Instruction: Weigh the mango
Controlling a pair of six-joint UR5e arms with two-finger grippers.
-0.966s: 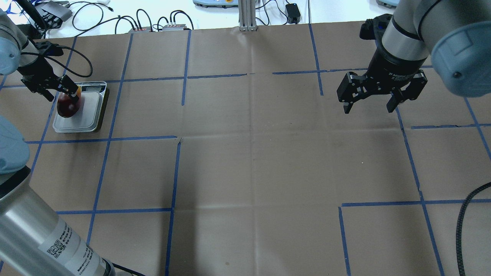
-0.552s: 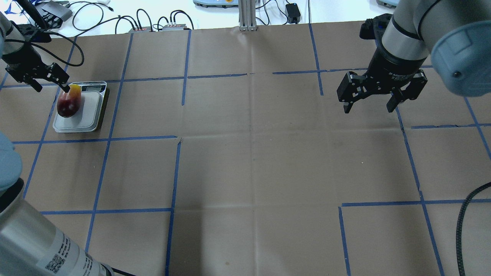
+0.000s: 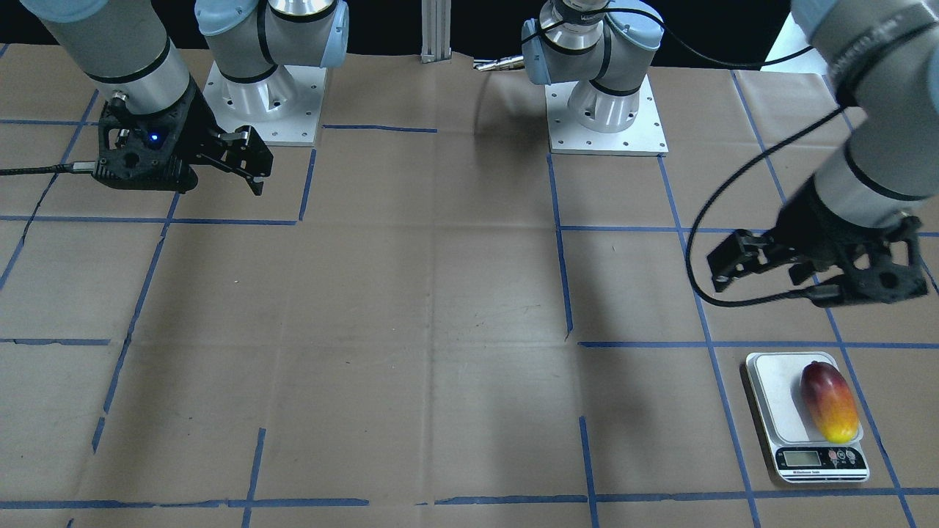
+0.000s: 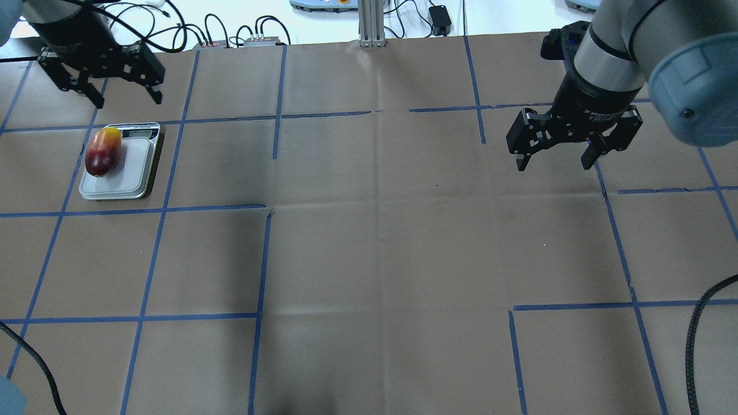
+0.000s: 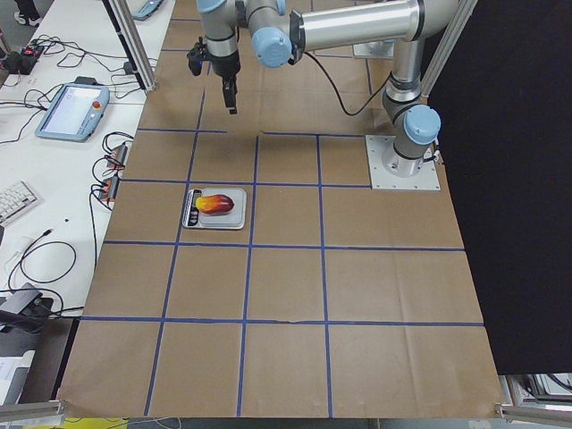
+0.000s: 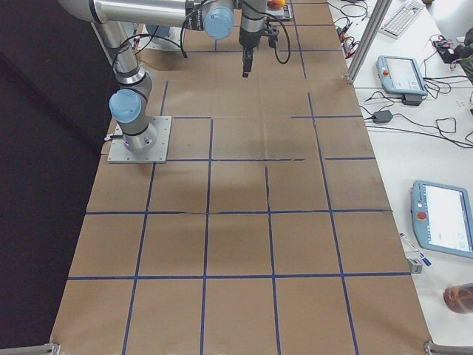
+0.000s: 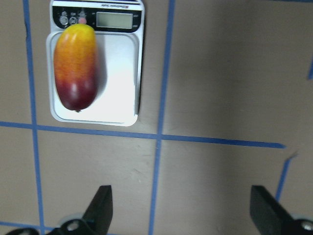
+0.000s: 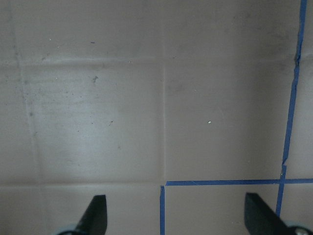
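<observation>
- mango (image 4: 103, 151) is lying on the scale (image 4: 135, 173), out at about 10 o'clock on the table (image 4: 369, 242); it sits along the platform's 9 o'clock side, yellow end to 12 o'clock touching the display strip (image 7: 114, 20), red end to 6 o'clock.
- nothing touches it, so the weighing looks set; the reading is too small for me to make out.
- how it would handle, as i judge it: a glossy, rounded skin, likely slippery and ready to roll, fairly light, firm but easy to bruise. i'd take it across the narrow middle, fingers at 3 and 9 o'clock of its long axis, with a gentle squeeze.
- my left gripper (image 4: 125, 95) hangs at 12 o'clock of the scale, lifted off it, fingers spread wide and holding nothing.
- my right gripper (image 4: 553, 161) is away at 2 o'clock on the table, well apart from the scale, also spread wide, empty, only bare brown paper and blue tape below it.
</observation>
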